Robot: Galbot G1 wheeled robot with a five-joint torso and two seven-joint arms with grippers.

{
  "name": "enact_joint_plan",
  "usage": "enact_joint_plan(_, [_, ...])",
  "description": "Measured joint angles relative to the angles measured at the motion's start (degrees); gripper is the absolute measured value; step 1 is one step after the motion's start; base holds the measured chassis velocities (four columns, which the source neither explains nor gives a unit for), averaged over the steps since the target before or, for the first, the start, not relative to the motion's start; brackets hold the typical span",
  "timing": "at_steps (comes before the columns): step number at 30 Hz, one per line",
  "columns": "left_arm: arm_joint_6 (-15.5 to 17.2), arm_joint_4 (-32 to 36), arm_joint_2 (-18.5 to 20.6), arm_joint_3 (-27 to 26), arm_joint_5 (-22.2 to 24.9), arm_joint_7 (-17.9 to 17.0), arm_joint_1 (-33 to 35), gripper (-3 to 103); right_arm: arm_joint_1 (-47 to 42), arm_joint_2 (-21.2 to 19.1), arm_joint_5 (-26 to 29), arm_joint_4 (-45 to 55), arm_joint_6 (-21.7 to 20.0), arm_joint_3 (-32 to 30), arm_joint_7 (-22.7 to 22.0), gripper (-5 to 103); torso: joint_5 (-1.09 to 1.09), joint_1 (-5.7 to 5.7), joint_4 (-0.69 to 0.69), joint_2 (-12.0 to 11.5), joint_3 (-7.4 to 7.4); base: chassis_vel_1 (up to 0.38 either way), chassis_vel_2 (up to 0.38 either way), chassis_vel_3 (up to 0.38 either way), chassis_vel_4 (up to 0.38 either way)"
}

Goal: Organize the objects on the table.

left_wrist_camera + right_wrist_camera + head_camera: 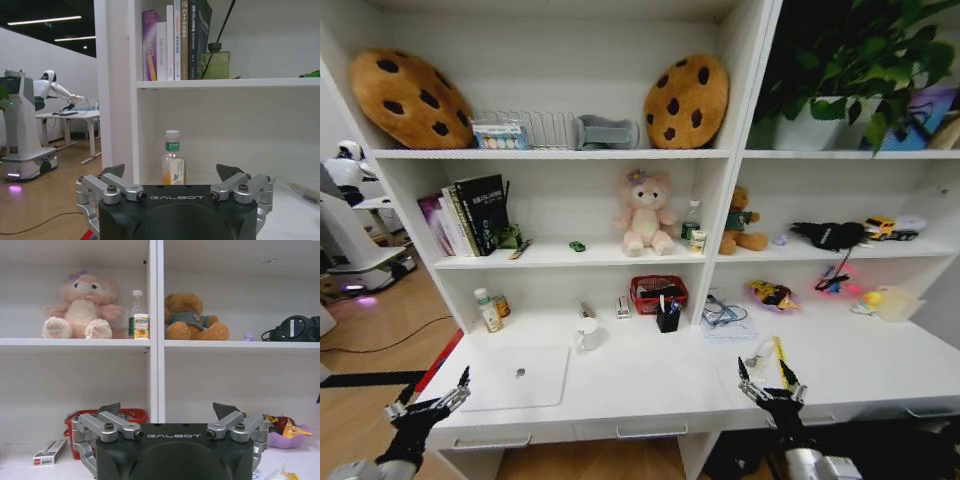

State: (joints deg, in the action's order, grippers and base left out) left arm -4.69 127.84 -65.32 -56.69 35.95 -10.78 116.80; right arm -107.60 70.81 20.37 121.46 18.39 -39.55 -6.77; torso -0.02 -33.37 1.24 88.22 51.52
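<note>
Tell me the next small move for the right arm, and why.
Probably hold the right gripper still, with the yellow strip lying just ahead of it on the table. Both grippers hover open at the front edge holding nothing, and the left gripper sits beside the silver laptop.

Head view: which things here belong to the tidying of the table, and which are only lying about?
Belong to the job:
silver laptop
yellow packet
white table

Just lying about:
cookie cushions
pink plush
brown bear
books
green toy car
</note>
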Motion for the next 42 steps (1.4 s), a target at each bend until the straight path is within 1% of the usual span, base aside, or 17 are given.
enact_joint_plan(2, [0.0,0.0,0.0,0.0,0.0,0.0,0.0,100,0.1,0.0,0.0,0.0,0.0,0.1,0.0,100,0.07,0.01,-0.01,0.0,-0.01,0.265,0.214,-0.312,-0.212])
enact_joint_plan(4, [0.0,0.0,0.0,0.0,0.0,0.0,0.0,100,0.1,0.1,0.0,0.0,0.1,0.4,0.0,100,-0.04,0.0,0.01,0.0,0.0,0.303,0.199,-0.326,-0.2])
enact_joint_plan(6, [0.0,0.0,0.0,0.0,0.0,0.0,0.0,100,0.1,0.2,-0.1,0.0,0.2,0.5,0.0,100,-0.03,0.01,0.01,0.0,-0.01,0.359,0.203,-0.368,-0.195])
enact_joint_plan(7, [0.0,0.0,0.0,0.0,0.0,0.0,0.0,100,0.2,0.2,-0.1,0.0,0.3,0.7,0.0,100,0.1,0.03,-0.02,0.0,-0.01,0.449,0.208,-0.397,-0.175])
enact_joint_plan(8, [0.0,0.0,0.0,0.0,0.0,0.0,0.0,100,0.2,0.2,-0.1,0.0,0.3,0.7,0.0,100,0.1,0.03,-0.02,0.0,-0.01,0.449,0.208,-0.397,-0.175])
enact_joint_plan(10, [0.0,0.0,0.0,0.0,0.0,0.0,0.0,100,0.3,0.3,0.0,0.0,0.4,0.8,0.1,100,-0.04,0.01,-0.02,0.0,0.0,0.434,0.192,-0.454,-0.166])
enact_joint_plan(13, [0.0,0.0,0.0,0.0,0.0,0.0,0.0,100,0.3,0.4,-0.1,0.0,0.4,0.9,0.1,100,0.1,0.06,0.01,0.0,-0.02,0.443,0.177,-0.457,-0.218])
enact_joint_plan(14, [0.0,0.0,0.0,0.0,0.0,0.0,0.0,100,0.4,0.5,-0.2,0.1,0.4,1.0,0.0,100,-0.06,0.05,-0.01,0.0,-0.02,0.42,0.173,-0.371,-0.166])
enact_joint_plan(16, [0.0,0.0,0.0,0.0,0.0,0.0,0.0,100,0.5,0.6,-0.3,0.1,0.4,1.0,-0.1,100,-0.09,0.06,0.04,0.0,-0.04,0.378,0.141,-0.371,-0.138])
enact_joint_plan(17, [0.0,0.0,0.0,0.0,0.0,0.0,0.0,100,0.5,0.6,-0.3,0.1,0.4,1.1,-0.1,100,0.05,0.08,0.04,0.1,-0.04,0.244,0.012,-0.277,-0.111])
enact_joint_plan(20, [0.0,0.0,0.0,0.0,0.0,-0.1,0.0,100,0.7,0.7,-0.4,0.1,0.3,1.1,-0.4,100,-0.04,0.07,-0.03,0.0,-0.03,0.223,-0.022,-0.136,-0.048])
enact_joint_plan(22, [0.0,0.0,0.0,0.0,0.0,-0.1,0.0,100,0.8,0.7,-0.4,0.2,0.2,1.1,-0.5,100,0.01,0.06,-0.03,0.0,-0.02,0.081,-0.081,-0.039,0.01])
enact_joint_plan(23, [0.0,0.0,0.0,0.0,0.0,-0.1,0.0,100,1.0,0.7,-0.6,0.2,0.0,1.2,-0.9,100,0.07,0.02,-0.09,0.0,0.0,0.081,-0.013,0.011,0.032])
enact_joint_plan(24, [0.0,0.0,0.0,0.0,0.0,-0.1,0.0,100,1.1,0.7,-0.8,0.2,-0.1,1.3,-1.1,100,0.03,-0.02,-0.02,0.0,0.01,-0.005,-0.013,0.026,0.109])
enact_joint_plan(30, [0.0,0.0,0.0,0.0,0.0,0.0,0.0,100,1.2,0.8,-1.1,0.2,-0.3,1.5,-1.5,100,0.05,-0.02,0.05,0.0,0.01,0.004,-0.135,-0.063,0.18])
enact_joint_plan(35, [0.0,0.0,0.0,0.0,0.0,0.0,0.0,100,1.4,0.8,-1.2,0.3,-0.4,1.7,-1.8,100,0.02,0.04,-0.02,0.0,-0.02,0.206,-0.209,-0.214,0.229])
enact_joint_plan(42, [0.0,0.0,0.0,0.0,0.0,0.0,0.0,100,1.3,0.9,-1.4,0.3,-0.4,1.8,-2.1,100,-0.03,0.08,0.0,0.0,-0.03,0.328,-0.271,-0.32,0.264])
